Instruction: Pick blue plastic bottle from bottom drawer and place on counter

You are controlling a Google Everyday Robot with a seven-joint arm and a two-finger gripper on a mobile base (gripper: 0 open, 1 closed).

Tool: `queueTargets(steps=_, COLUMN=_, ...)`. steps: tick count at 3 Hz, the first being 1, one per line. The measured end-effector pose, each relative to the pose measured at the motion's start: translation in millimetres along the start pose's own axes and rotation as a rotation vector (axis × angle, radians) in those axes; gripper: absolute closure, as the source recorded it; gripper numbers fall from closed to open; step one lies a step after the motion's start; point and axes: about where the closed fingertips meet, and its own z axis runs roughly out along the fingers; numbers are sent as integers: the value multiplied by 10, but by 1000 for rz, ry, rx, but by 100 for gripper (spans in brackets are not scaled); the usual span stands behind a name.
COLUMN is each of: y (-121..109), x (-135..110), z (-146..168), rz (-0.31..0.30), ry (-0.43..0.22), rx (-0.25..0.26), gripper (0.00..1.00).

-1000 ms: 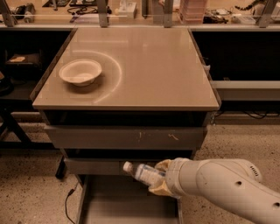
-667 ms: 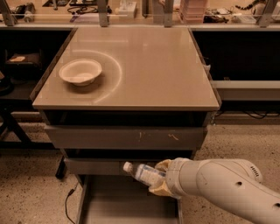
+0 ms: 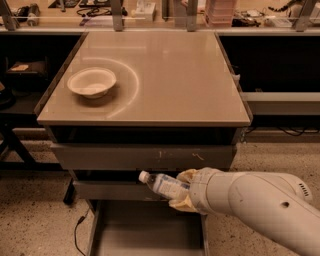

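The blue plastic bottle (image 3: 164, 184), clear with a white cap and pale label, is held tilted, cap pointing up-left, above the open bottom drawer (image 3: 145, 227). My gripper (image 3: 181, 192) is shut on the bottle's lower end; its yellowish fingers (image 3: 185, 175) wrap the bottle. The white arm (image 3: 255, 202) reaches in from the lower right. The bottle hangs in front of the closed drawer fronts, below the beige counter (image 3: 175, 75), which lies above and behind it.
A shallow white bowl (image 3: 92, 82) sits on the counter's left side beside a faint ring mark. A grey drawer front with scratch marks (image 3: 145, 156) lies under the counter. A cluttered bench with metal posts (image 3: 150, 15) runs behind. A black cable (image 3: 77, 230) trails on the speckled floor.
The bottle and gripper have risen a little; the arm stays above the open drawer.
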Motion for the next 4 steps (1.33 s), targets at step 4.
queueTargets(steps=4, y=-832, x=-753, z=-593, rz=-137, ry=-28, rx=158, gripper=100)
